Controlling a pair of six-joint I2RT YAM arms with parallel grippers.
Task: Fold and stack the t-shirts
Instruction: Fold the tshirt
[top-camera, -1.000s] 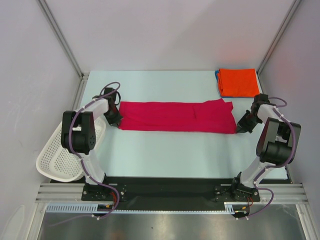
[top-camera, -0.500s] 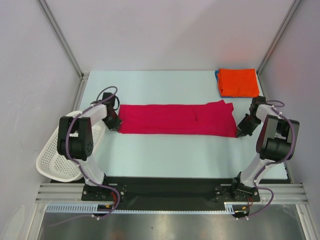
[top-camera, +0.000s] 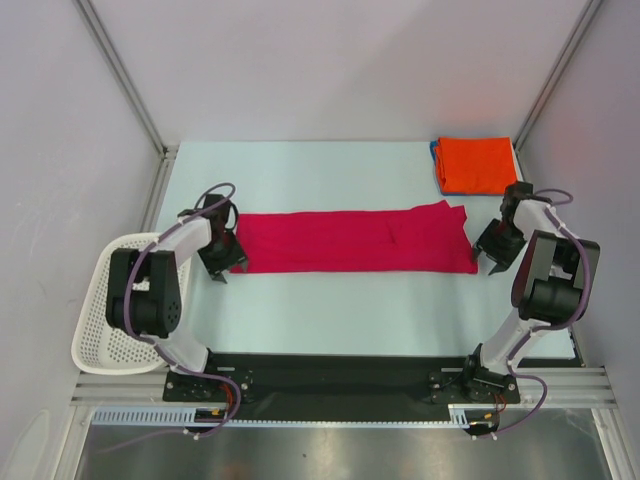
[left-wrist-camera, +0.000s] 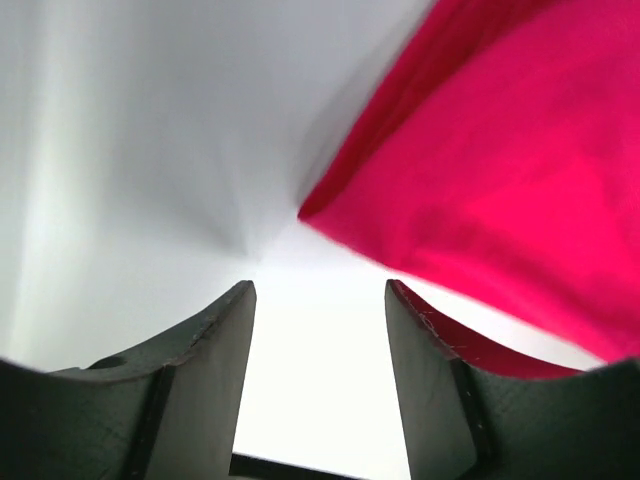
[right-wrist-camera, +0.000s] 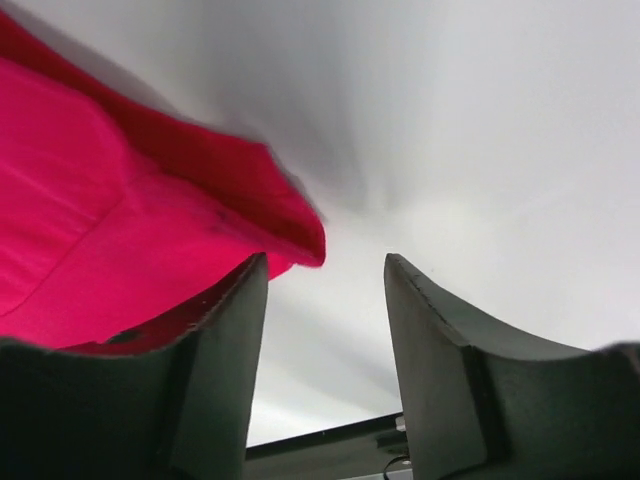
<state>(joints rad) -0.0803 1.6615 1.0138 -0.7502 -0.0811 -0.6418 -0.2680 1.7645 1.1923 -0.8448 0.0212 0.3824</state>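
Two hands stand with fingers apart, gripping nothing: the left hand just beside the left end of the long crimson cloth t-shirt, the right hand at its right end. The shirt lies flat across the pale counter. A folded orange t-shirt rests at the far right corner.
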